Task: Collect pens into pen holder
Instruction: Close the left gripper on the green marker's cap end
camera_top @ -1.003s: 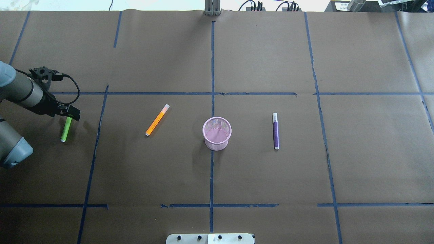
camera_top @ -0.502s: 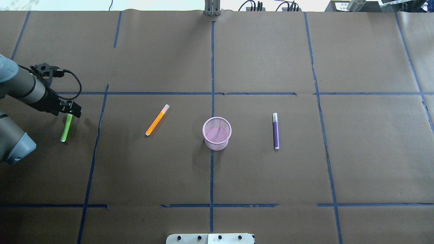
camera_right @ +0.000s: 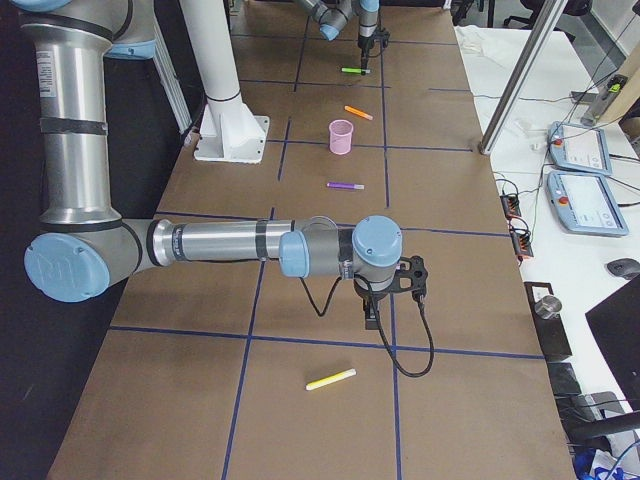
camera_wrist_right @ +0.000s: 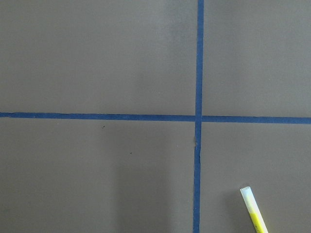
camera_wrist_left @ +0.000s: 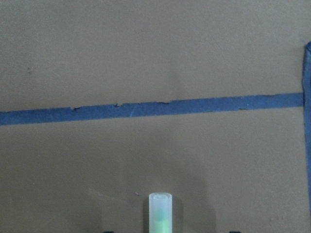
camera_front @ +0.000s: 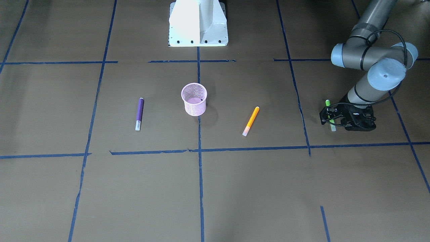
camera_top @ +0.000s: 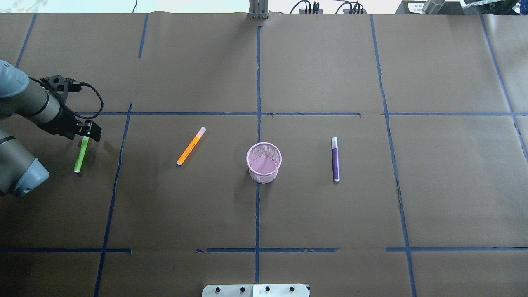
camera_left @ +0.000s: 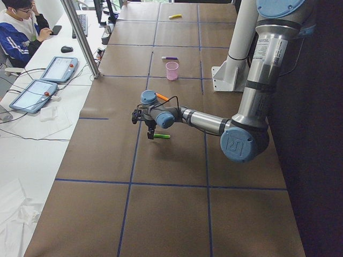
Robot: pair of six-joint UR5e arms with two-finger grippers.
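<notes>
The left arm's black two-finger gripper [camera_top: 87, 133] hangs low over the pale cap end of the slim bright green marker pen [camera_top: 81, 156]. This pen lies flat at the far left of the brown paper-covered table [camera_top: 330, 214], well apart from the small round pink wire-mesh pen holder [camera_top: 262, 175] at the centre. The jaws stand wide, one on each side of the pen, with a gap on both sides in the wrist view; nothing is gripped.

The step in hand looks like the grasp of the green pen. To do it well, the gripper should sink until the jaws flank the barrel, sit centred across it, and close squarely. A grip this near the cap would likely let the long end droop, so shifting toward the middle should help.

The slim orange pen [camera_top: 191, 146] lies left of the holder, the slim purple pen [camera_top: 335, 160] right of it; no pen stands in the holder.

The right arm's gripper [camera_right: 372, 312] hangs near a yellow pen [camera_right: 330, 380]; I cannot tell whether it is wide or closed.
</notes>
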